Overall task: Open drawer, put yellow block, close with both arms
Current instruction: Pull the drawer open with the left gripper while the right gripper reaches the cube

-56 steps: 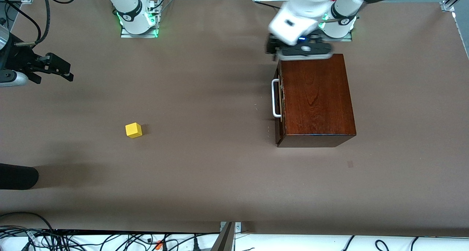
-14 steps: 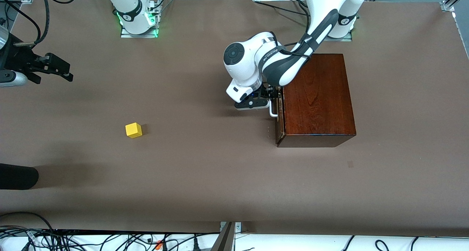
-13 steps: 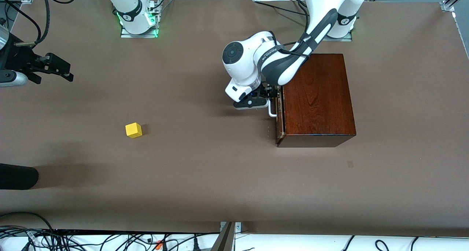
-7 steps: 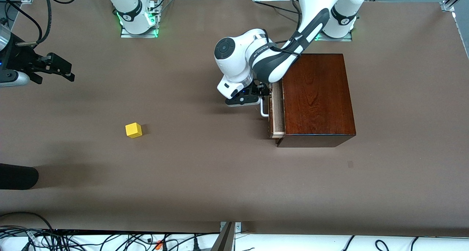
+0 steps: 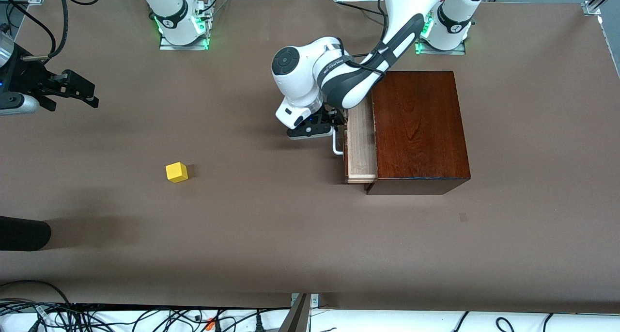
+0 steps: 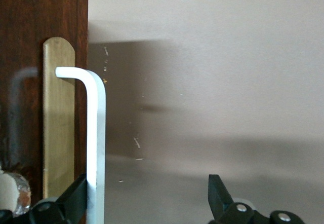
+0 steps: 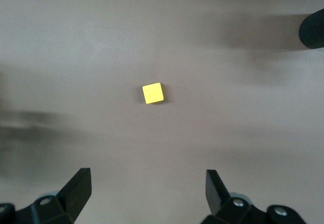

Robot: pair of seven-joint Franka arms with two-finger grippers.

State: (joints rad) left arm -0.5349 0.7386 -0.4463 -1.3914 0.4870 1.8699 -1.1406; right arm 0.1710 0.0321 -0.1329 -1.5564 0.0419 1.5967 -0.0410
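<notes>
The dark mahogany box (image 5: 416, 128) stands toward the left arm's end of the table. Its drawer (image 5: 361, 143) of pale wood is slid partly out. My left gripper (image 5: 335, 123) is open at the drawer's front, one finger (image 6: 76, 196) hooked against the white bar handle (image 6: 96, 143), the other standing free. The handle also shows in the front view (image 5: 337, 147). The yellow block (image 5: 177, 172) lies alone on the table toward the right arm's end. My right gripper (image 5: 91, 98) is open and empty, up in the air, and the block (image 7: 153, 93) shows below it in the right wrist view.
A brass plate (image 6: 58, 122) sits on the drawer front under the handle. A black rounded object (image 5: 24, 232) reaches in at the table's edge near the block, nearer to the front camera. Cables lie along the table's front edge (image 5: 145, 317).
The left arm came down to the handle and has pulled the drawer out toward the right arm's end, showing pale wood. The right arm and the yellow block have not moved.
</notes>
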